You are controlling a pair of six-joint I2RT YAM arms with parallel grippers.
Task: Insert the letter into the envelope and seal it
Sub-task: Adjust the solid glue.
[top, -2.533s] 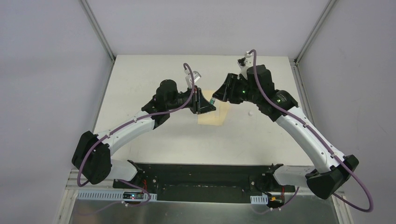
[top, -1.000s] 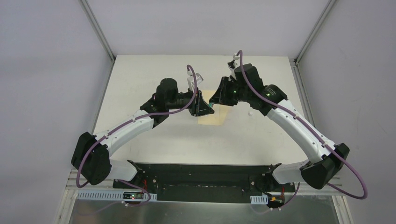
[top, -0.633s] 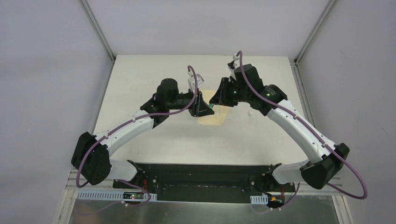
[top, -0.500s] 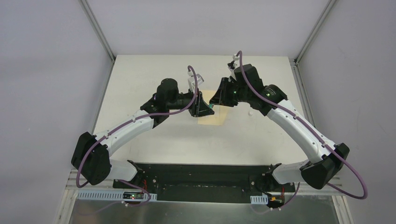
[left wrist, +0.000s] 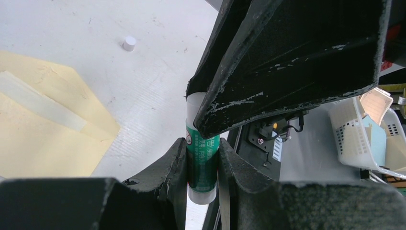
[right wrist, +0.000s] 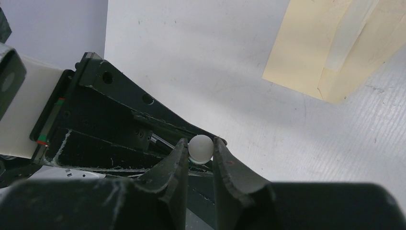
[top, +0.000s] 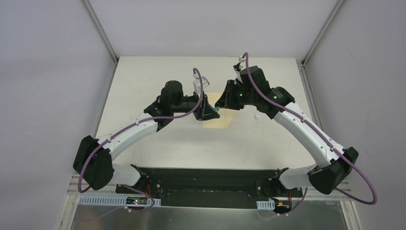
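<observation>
yellow-tan envelope (left wrist: pixel 43 143), green-white tube (left wrist: pixel 203 163), white table (top: pixel 143 139)

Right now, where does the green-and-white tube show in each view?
Top external: the tube is a green speck at centre, between the two arms' tips.
Left wrist: centre, clamped in the left gripper.
Right wrist: only its white end, lower centre, in the right gripper.
Shared landmark: the envelope.

I see a green-and-white tube (left wrist: pixel 203 158) raised above the white table (left wrist: pixel 158 96). What I take for a small white cap (left wrist: pixel 128 43) stands alone on the table, well apart from it.
</observation>
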